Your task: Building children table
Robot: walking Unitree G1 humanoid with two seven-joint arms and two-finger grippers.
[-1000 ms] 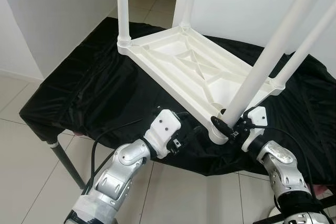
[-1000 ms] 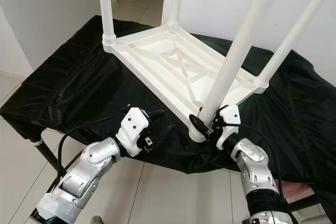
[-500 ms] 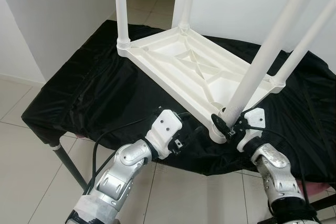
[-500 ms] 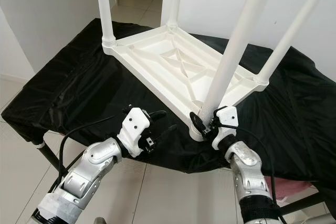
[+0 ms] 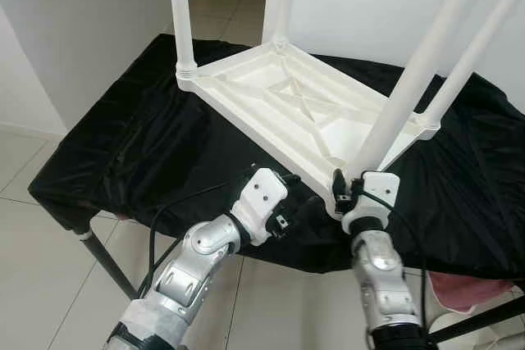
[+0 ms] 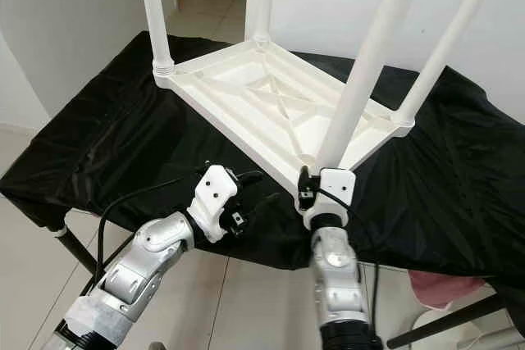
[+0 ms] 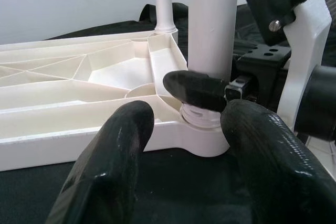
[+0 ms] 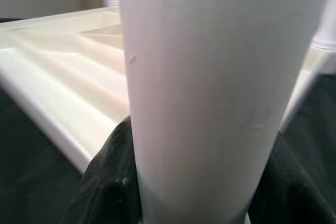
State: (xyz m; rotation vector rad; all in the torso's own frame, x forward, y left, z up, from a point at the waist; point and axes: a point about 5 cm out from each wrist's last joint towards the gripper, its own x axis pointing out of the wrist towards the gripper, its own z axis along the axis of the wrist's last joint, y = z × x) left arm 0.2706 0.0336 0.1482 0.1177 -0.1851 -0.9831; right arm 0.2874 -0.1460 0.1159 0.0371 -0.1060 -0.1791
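Observation:
A white plastic children's table [image 5: 303, 116] lies upside down on a black cloth, its four legs pointing up. My right gripper [image 5: 343, 188] is shut on the near leg [image 5: 402, 96] just above its socket at the front corner. In the right wrist view that leg [image 8: 210, 77] stands between the black fingers [image 8: 110, 182]. My left gripper [image 6: 257, 190] is open, low over the cloth just left of that corner. In the left wrist view its fingers [image 7: 115, 145] point at the socket without touching it.
The black-covered work table [image 5: 123, 145] ends at a front edge [image 5: 205, 215] right by both grippers, with tiled floor [image 5: 49, 284] below. White walls stand left and behind. A pink object [image 5: 467, 288] lies low at the right.
My right forearm has swung left, from the right side to straight below the near leg, still gripping it. The left gripper has stayed put.

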